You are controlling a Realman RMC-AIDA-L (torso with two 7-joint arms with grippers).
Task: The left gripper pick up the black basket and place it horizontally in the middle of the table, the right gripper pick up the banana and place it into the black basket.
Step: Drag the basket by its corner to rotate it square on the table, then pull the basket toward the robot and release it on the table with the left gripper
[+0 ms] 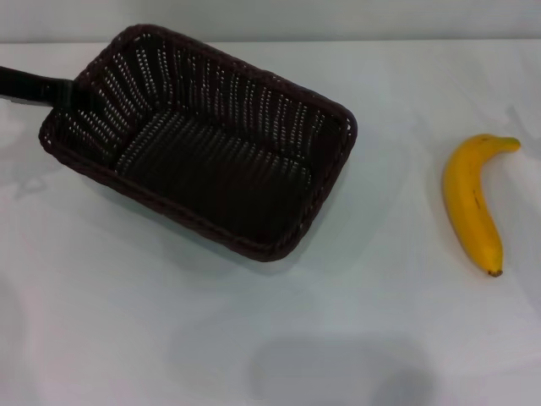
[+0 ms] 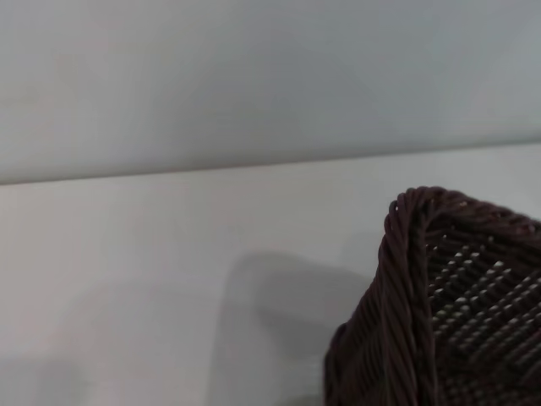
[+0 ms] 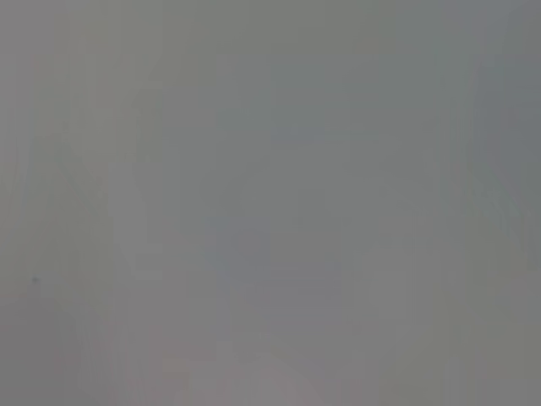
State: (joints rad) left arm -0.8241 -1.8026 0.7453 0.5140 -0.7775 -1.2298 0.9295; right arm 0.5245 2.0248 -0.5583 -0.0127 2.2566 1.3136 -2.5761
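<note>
The black basket is in the left and middle of the head view, set at a slant to the table's edges, open side up and empty. My left gripper comes in from the left edge on a black arm segment and is closing on the middle of the basket's short left rim. The left wrist view shows one braided corner of the basket close up. The banana lies alone on the table at the right, stem toward the back, dark tip toward the front. My right gripper is out of view; the right wrist view is plain grey.
The table's back edge meets a pale wall. A wide stretch of bare tabletop separates the basket from the banana.
</note>
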